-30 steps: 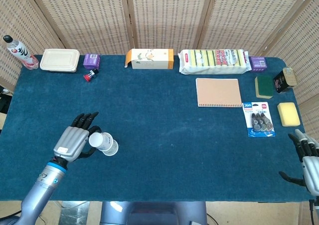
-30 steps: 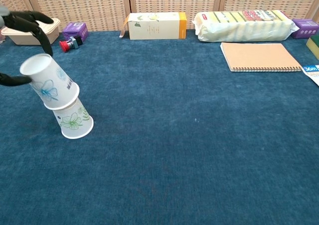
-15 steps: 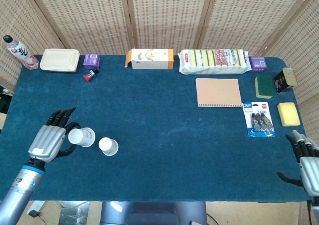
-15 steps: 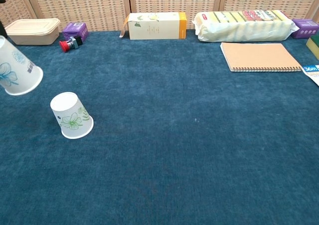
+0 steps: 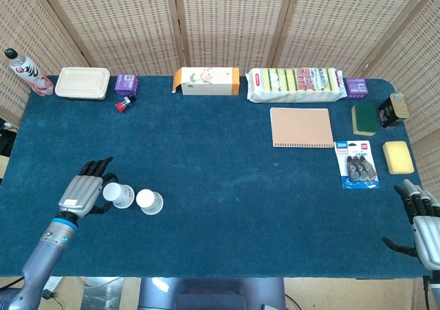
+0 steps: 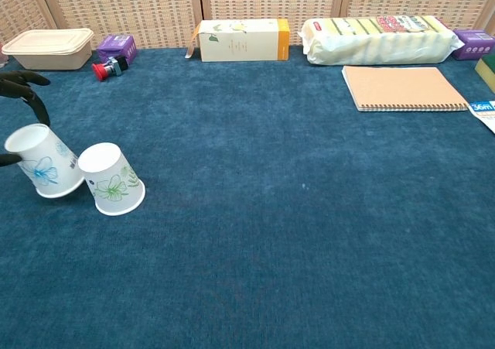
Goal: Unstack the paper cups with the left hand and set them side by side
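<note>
Although the two cups are already apart, the left hand (image 5: 81, 194) grips the blue-flowered cup (image 6: 43, 170) with its fingers, tilted just beside the green-leafed cup (image 6: 113, 179) on the table (image 5: 227, 165); releasing it remains. The right hand (image 5: 425, 229) idles, fingers apart, empty.

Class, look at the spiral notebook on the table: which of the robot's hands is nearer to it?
Right. The right hand sits at the table's near right edge, below and right of the notebook. The left hand is far across the table, at the cups.
</note>
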`<state>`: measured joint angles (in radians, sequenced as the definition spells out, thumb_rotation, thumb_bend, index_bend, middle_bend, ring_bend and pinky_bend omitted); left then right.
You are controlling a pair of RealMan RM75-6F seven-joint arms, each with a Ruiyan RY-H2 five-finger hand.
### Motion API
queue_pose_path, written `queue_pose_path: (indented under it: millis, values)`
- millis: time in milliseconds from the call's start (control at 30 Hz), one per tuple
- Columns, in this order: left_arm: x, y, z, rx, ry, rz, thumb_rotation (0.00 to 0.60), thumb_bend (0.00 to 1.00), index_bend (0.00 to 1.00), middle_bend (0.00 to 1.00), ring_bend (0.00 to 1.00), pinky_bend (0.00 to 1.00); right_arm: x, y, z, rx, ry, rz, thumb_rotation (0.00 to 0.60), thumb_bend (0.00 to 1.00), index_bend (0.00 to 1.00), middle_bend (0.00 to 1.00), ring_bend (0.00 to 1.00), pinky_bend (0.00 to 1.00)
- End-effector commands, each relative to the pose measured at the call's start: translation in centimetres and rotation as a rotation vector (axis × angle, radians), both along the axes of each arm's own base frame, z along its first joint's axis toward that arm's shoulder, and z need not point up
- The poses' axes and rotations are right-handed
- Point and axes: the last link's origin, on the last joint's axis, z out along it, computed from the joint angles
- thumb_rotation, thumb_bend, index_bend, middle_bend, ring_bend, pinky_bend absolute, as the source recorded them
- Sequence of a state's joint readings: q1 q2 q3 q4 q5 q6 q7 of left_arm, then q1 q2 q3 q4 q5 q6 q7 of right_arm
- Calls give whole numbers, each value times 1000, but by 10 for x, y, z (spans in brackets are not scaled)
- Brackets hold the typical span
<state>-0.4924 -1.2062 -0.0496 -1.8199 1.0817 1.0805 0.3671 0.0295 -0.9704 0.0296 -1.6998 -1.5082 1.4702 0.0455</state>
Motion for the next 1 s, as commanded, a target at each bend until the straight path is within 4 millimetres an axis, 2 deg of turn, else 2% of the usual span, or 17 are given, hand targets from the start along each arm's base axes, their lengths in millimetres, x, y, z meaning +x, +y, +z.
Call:
queue_pose_path:
  millis: [33,433,733,900,1000]
  values:
    - [3,3,-8,-13,-13,-8,600,277,358,0,0,0,0,0,1,-2,-2,0,600,0,17,0,0,0]
    - [21,0,-21,-48,-40,-45,600,277,357,0,0,0,-1,0,2,-1,-9,-4,600,0,17,0,0,0]
    - [18,-2,-21,-51,-31,-32,600,272,357,0,0,0,0,0,1,3,-10,-5,600,0,17,0,0,0]
    - [16,-3,-21,-56,-41,-33,600,220,354,0,0,0,0,0,2,1,-12,-6,600,0,17,0,0,0]
    - [15,-6,-20,-69,-35,-33,600,187,311,0,0,0,0,0,2,3,-12,-7,600,0,17,0,0,0]
